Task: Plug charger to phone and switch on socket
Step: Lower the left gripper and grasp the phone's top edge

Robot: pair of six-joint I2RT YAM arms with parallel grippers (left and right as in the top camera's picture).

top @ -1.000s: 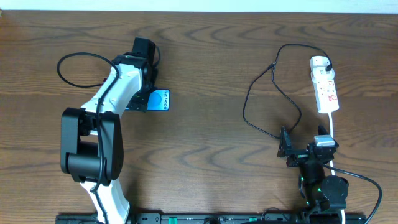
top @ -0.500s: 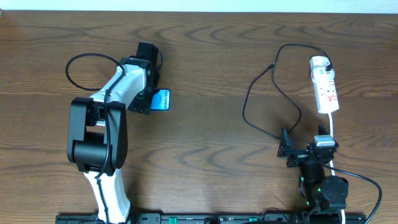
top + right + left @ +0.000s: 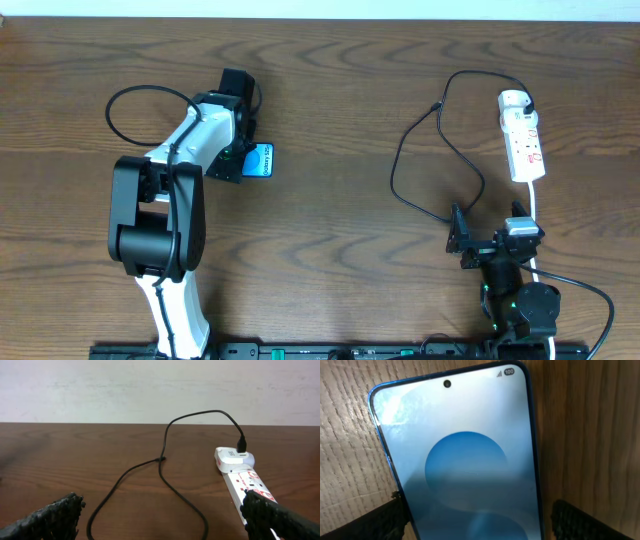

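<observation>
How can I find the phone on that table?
Look at the left side of the wooden table, where the white and black arm reaches. The phone lies flat right by that arm's tip. It's the only bright blue thing; the black cable and white strip are far off on the right.

Glossy glass phone (image 3: 470,460) on matt grained wood table (image 3: 580,435); smooth white plastic socket (image 3: 245,482); matt black charger (image 3: 161,459).
</observation>
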